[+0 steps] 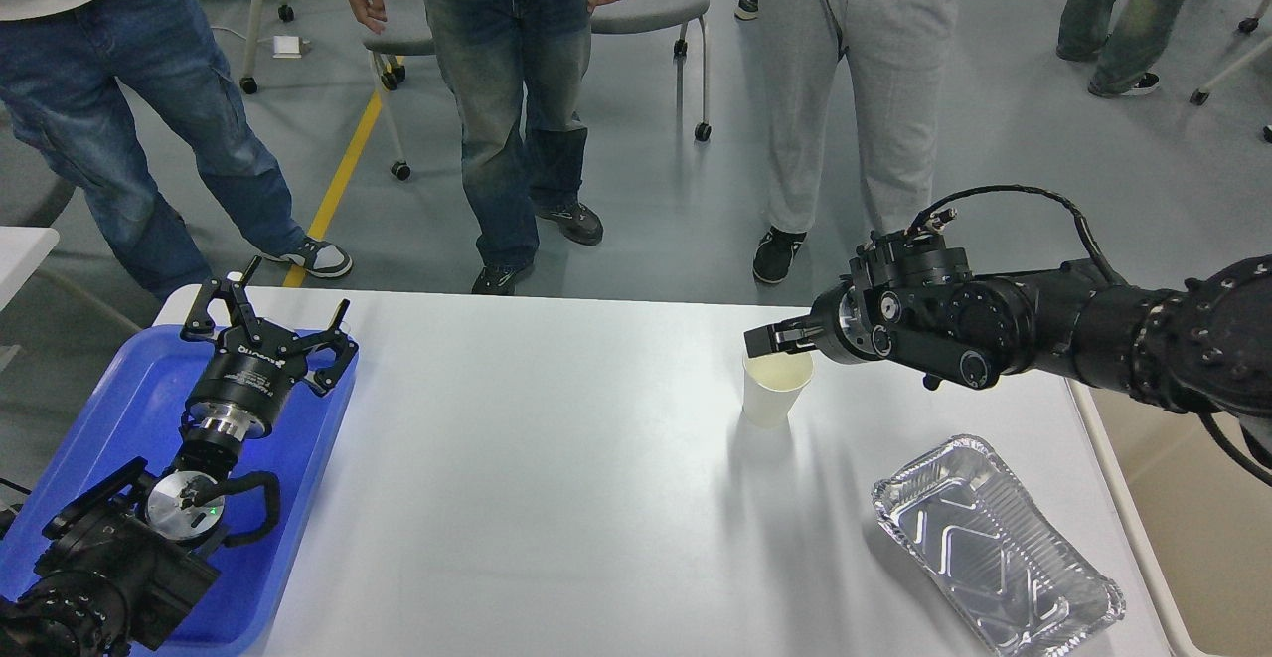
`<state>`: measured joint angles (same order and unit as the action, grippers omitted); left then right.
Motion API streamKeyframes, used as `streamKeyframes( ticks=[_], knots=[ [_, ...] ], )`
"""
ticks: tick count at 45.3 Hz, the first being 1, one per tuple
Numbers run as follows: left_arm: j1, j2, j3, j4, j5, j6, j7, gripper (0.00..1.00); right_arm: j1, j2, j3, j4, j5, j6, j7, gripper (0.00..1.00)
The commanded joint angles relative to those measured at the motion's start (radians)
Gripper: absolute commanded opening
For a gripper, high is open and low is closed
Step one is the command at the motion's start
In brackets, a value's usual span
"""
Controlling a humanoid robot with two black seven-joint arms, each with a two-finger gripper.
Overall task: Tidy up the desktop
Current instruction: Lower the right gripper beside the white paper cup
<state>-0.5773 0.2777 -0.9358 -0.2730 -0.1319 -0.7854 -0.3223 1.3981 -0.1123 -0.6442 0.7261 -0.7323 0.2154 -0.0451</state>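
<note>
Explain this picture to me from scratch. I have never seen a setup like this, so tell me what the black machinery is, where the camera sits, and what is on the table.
The one picture comes from a camera in a humanoid robot's head, looking forward and down, so the black machinery is the robot's own two arms. Each ends in a two-finger gripper. The left gripper is open, holds nothing, and hovers over a blue tray at the table's left edge. The right gripper reaches in from the right to the rim of a white paper cup; whether it already grips the cup cannot be told from here. The cup stands upright on the white desktop. Nearer the robot, to the right, lies an empty foil container. Several people stand beyond the table, seen only from the waist down.
</note>
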Motion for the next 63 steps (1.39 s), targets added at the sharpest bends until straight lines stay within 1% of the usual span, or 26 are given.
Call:
streamKeyframes(
  ticks=[1, 39, 63],
  knots=[
    [-0.001, 0.0, 0.0, 0.0, 0.0, 0.0, 0.0, 1.0, -0.005, 0.002, -0.002, -0.005, -0.001, -0.001, 0.001, 1.0],
    [-0.001, 0.0, 0.0, 0.0, 0.0, 0.0, 0.0, 1.0, -0.019, 0.002, 0.0, -0.016, -0.001, -0.001, 0.001, 1.0],
    [0.001, 0.0, 0.0, 0.0, 0.0, 0.0, 0.0, 1.0, -0.087, 0.011, 0.0, -0.105, -0.001, -0.001, 0.01, 1.0]
  ],
)
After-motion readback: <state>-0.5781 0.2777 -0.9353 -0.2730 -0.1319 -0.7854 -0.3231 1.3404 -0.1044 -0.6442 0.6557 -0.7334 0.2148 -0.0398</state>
